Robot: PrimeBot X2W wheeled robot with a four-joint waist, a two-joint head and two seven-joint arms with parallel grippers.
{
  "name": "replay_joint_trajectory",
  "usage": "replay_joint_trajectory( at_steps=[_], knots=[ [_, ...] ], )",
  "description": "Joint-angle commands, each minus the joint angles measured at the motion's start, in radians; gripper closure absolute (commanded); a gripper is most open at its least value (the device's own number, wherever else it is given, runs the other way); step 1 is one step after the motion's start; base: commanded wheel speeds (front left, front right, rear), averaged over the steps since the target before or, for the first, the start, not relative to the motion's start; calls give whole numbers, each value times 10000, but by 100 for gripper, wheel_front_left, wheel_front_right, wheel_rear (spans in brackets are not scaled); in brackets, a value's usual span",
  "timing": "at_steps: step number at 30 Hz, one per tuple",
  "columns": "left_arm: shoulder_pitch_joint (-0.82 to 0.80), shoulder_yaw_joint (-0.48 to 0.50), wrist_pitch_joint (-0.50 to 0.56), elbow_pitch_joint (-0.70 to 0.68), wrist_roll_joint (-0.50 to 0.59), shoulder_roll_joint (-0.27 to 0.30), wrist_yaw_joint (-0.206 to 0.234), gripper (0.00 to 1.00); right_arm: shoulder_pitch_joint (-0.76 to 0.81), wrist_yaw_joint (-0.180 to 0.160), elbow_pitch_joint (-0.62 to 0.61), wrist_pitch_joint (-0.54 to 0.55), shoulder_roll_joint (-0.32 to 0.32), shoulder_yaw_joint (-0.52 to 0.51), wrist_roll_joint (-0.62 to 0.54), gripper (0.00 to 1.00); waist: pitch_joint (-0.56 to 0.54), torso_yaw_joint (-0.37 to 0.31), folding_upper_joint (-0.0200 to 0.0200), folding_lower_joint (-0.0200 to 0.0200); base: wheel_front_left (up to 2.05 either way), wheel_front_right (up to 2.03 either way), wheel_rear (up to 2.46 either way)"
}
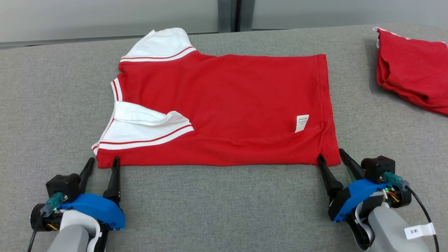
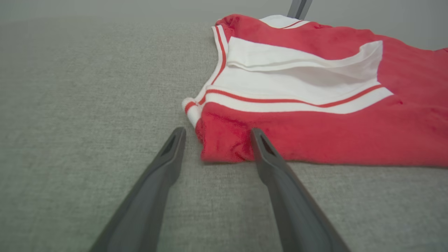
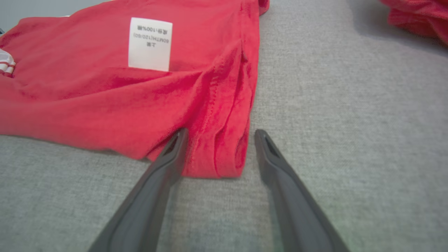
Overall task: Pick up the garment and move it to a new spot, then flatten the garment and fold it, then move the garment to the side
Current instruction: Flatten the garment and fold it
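Garment corners sit right at both grippers' fingertips. The left gripper (image 1: 104, 160), at the lower left of the head view, has its two dark fingers spread apart and grips nothing. In the left wrist view the red corner below the white striped sleeve (image 1: 147, 131) lies between the tips, and the right-hand finger's tip overlaps the front edge of the cloth. The right gripper (image 1: 330, 154), at the lower right of the head view, is likewise spread wide and empty. In the right wrist view the hem corner pokes in between its tips, with the left-hand finger pressed against a fold of the fabric and the right-hand finger just clear of it on bare cloth.

From these two corners the red garment (image 1: 227, 101) stretches flat across the middle of the grey table (image 1: 210, 203), toward the upper part of the frame, collar and sleeves to the left and hem to the right. A white care label (image 1: 301, 123) lies near the right gripper. Well apart, at the upper right, lies another red cloth (image 1: 413, 70), bunched.
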Motion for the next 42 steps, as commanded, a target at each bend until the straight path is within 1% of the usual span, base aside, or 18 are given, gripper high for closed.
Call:
replay_joint_trajectory(
  at_steps=[1,2,3,4,5,6,8,13,17,24,27,31,33,38,41,42],
  knots=[
    [-313,-146,-44,213,-128,-99,-14,0,-124,1,220,-21,81,44,-32,0,55,-1,0,0,0,0,0],
    [-373,-307,-42,395,-178,-119,-14,0,-163,1,297,-18,140,95,-30,0,71,7,0,0,0,0,0],
    [-489,-413,-41,501,-206,-101,-14,23,-178,1,359,-16,190,153,-3,1,83,14,0,0,0,0,0],
    [-617,-430,-33,528,-294,-113,-14,59,-189,4,404,4,208,186,23,53,89,25,0,0,0,0,0],
    [-678,-459,-33,566,-390,-143,-14,100,-192,3,443,3,210,198,47,76,82,41,0,0,0,0,0],
    [-700,-492,-35,567,-464,-137,-14,100,-204,3,458,-2,227,214,69,100,66,54,0,0,0,0,0],
    [-714,-501,-33,524,-591,-96,-14,100,-187,4,457,-15,254,232,135,100,-21,76,0,0,0,0,0],
    [-302,-118,-35,13,-707,-126,-14,100,143,3,158,-65,164,146,321,100,-470,187,0,0,0,0,0],
    [179,148,-35,-437,-573,-210,-14,100,591,1,-207,-71,64,-11,415,100,-798,303,0,0,0,0,0],
    [1795,914,-35,-1579,-41,-771,-4,100,2003,1,-1070,-76,-103,-178,597,100,-1464,549,0,0,0,0,0],
    [2619,1309,-36,-2092,180,-1100,81,100,2582,1,-1400,-61,-196,-199,675,100,-1694,639,0,0,0,0,0],
    [3688,1790,-35,-2748,390,-1477,116,100,3359,1,-2021,164,-320,-353,761,100,-1875,703,0,0,0,0,0],
    [4122,1980,-37,-3006,479,-1635,114,100,3719,0,-2359,337,-387,-583,784,100,-1914,748,0,0,0,0,0],
    [4667,1921,-37,-3252,688,-1849,69,100,4501,0,-3087,900,-309,-1056,674,100,-1955,857,0,0,0,0,0],
    [4728,1935,-37,-3066,718,-1933,44,100,4862,0,-3313,1234,-190,-1317,580,100,-1993,867,0,0,0,0,0],
    [4709,1961,-37,-2995,723,-1926,35,88,4946,0,-3390,1317,-160,-1330,506,67,-2006,856,0,0,0,0,0]
  ],
)
